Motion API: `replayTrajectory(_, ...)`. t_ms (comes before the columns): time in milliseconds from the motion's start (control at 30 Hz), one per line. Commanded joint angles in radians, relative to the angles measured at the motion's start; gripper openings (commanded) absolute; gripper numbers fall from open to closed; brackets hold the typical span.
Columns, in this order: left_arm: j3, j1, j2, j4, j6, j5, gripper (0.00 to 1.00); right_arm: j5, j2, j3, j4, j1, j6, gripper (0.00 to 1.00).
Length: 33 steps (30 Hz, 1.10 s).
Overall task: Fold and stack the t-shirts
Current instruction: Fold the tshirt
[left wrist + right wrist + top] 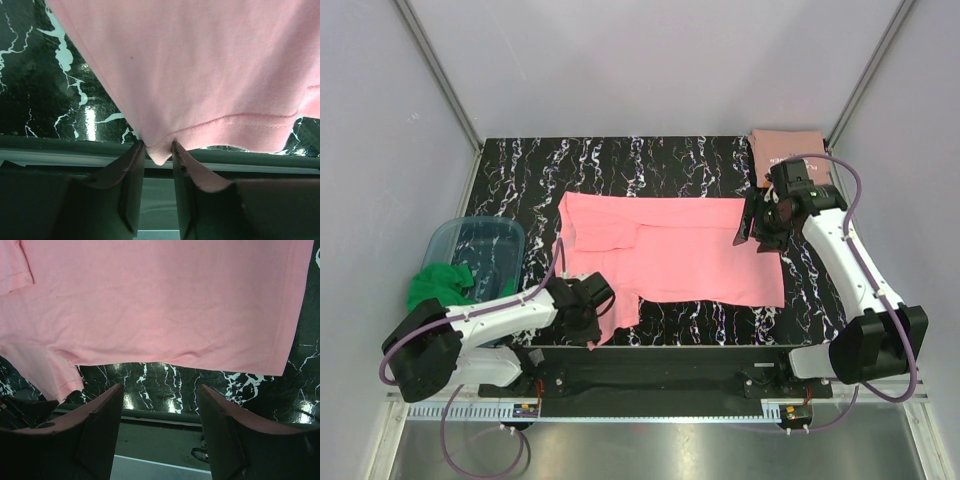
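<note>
**Getting a true bite on the near hem corner before folding**

Closest to the arm bases, the left tool (158, 146) is sitting at the near edge of the counter (520, 170). Its jaws are standing partly open, one on each side of the hem corner of the pink t-shirt (680, 250). The tip of that corner is hanging in the gap between them, and daylight is showing below it, so no firm pinch is visible yet. For a good grasp, the jaws should probably be biting deeper than the very tip and taking the stitched hem itself. A hold on the point alone is likely to slip once the cloth is being lifted.

Beyond that corner, the pink t-shirt is lying partly folded across the middle of the counter, with its sleeves toward the left.

At the shirt's right edge, the right tool (160, 386) is hovering with its jaws wide apart and nothing between them. The shirt's edge is lying just past its fingertips. It looks to need a matching hold there, so that both arms are carrying the fold over evenly, with the edge kept taut and no wrinkles dragged in.

Further off, the salmon t-shirt (782, 148) is resting folded in the far right corner, where the pink one should be going afterwards. On the left, a blue tub (485, 240) is holding a green cloth (442, 283).
</note>
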Motion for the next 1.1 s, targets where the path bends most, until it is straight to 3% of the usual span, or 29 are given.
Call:
replayTrajectory(0,0.023,-0.005,-0.023,0.0,0.005,-0.058,0.31,0.01,-0.028,-0.011,0.017,0.006,0.023,0.68)
replayTrajectory(100,0.06,-0.005,-0.026,-0.035,0.041,-0.089,0.22,0.035,-0.022,-0.039,0.021,0.005,0.09,0.66)
replayTrajectory(233,0.094,-0.005,-0.024,-0.039,0.086,-0.103,0.11,0.039,0.006,-0.132,0.073,-0.023,0.225,0.52)
replayTrajectory(333,0.117,-0.005,-0.011,-0.022,0.132,-0.096,0.05,0.029,0.02,-0.204,0.101,-0.127,0.29,0.4)
replayTrajectory(400,0.131,-0.005,-0.001,-0.02,0.167,-0.095,0.03,0.027,-0.003,-0.264,0.106,-0.24,0.324,0.39)
replayTrajectory(600,0.152,-0.005,0.02,0.043,0.244,-0.069,0.02,0.127,-0.121,-0.421,0.156,-0.37,0.471,0.43)
replayTrajectory(800,0.148,-0.005,0.054,0.118,0.295,-0.028,0.02,0.193,-0.238,-0.635,0.25,-0.419,0.569,0.44)
replayTrajectory(1067,0.163,-0.003,0.072,0.113,0.319,-0.02,0.02,0.242,-0.338,-0.78,0.32,-0.42,0.689,0.46)
